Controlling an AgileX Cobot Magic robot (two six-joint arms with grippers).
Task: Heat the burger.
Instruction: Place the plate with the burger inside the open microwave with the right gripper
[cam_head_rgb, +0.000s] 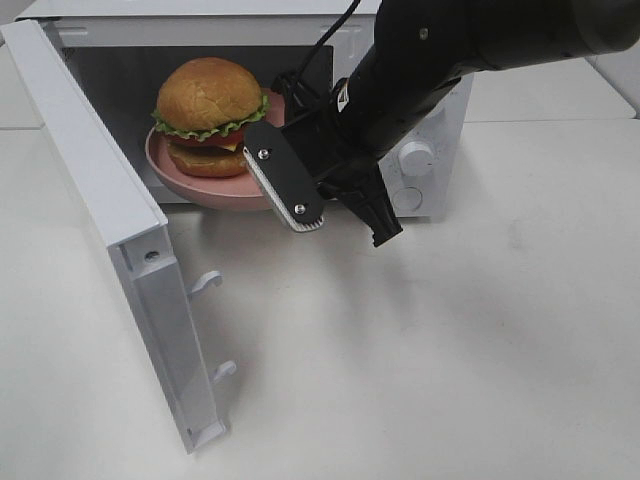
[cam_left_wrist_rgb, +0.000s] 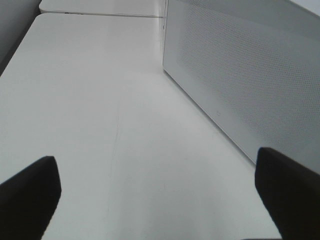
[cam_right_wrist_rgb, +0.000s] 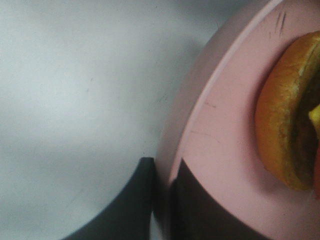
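Note:
The burger (cam_head_rgb: 210, 115), a golden bun over lettuce and a dark patty, rests on a pink plate (cam_head_rgb: 175, 170) in the mouth of the open microwave (cam_head_rgb: 432, 120). Reaching in from the upper right, my right gripper (cam_head_rgb: 280, 175) is shut on the plate's right front rim. In the right wrist view, the right gripper (cam_right_wrist_rgb: 162, 200) pinches the plate rim (cam_right_wrist_rgb: 225, 150), with the burger's bun (cam_right_wrist_rgb: 285, 125) just beyond. My left gripper (cam_left_wrist_rgb: 160, 200) is open over bare table, out of the exterior high view.
The microwave door (cam_head_rgb: 100, 200) swings out to the left toward the front, latch hooks showing. Its perforated outer face (cam_left_wrist_rgb: 240, 75) stands close beside the left gripper. White table (cam_head_rgb: 450, 350) stretches in front and to the right of the microwave.

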